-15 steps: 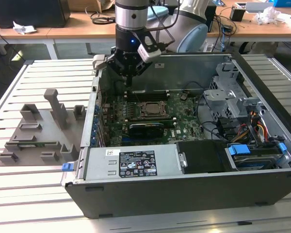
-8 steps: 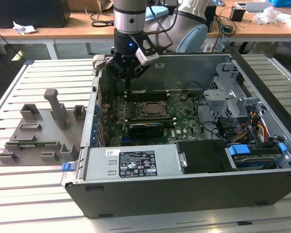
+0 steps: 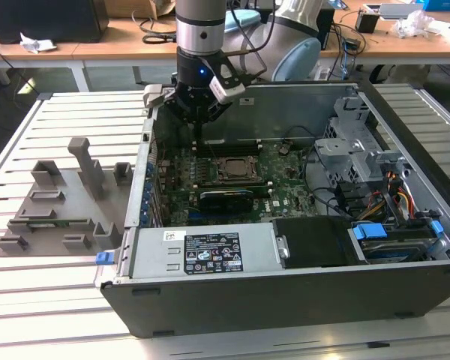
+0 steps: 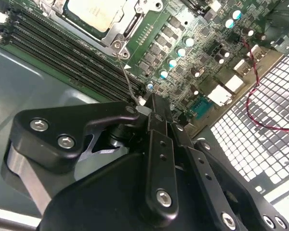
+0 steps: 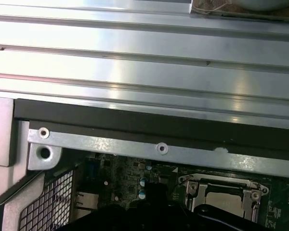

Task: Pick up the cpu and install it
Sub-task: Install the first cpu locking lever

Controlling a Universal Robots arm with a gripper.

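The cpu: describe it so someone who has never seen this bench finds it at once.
Start at the open computer case on the slatted table and look down at its green motherboard. Near the board's middle sits a metal socket frame; the cpu is the flat pale silvery square inside it, unlike the long dark memory slots alongside.

Bright, even overhead light falls on the slatted surface (image 3: 67, 112) in the exterior view, leaving it pale on either side of the computer case (image 3: 285, 300). Inside the case, below the jaws, the circuit board (image 3: 285, 191) sits in dimmer shade from the case walls. In the first wrist view the surface beyond the jaws flares into white glare, almost washed out, while the board below stays dark. In the second wrist view the black jaws look underlit. The metal frame (image 4: 123, 36) ahead of them glints, and the grille (image 4: 260, 139) beside them glows white.
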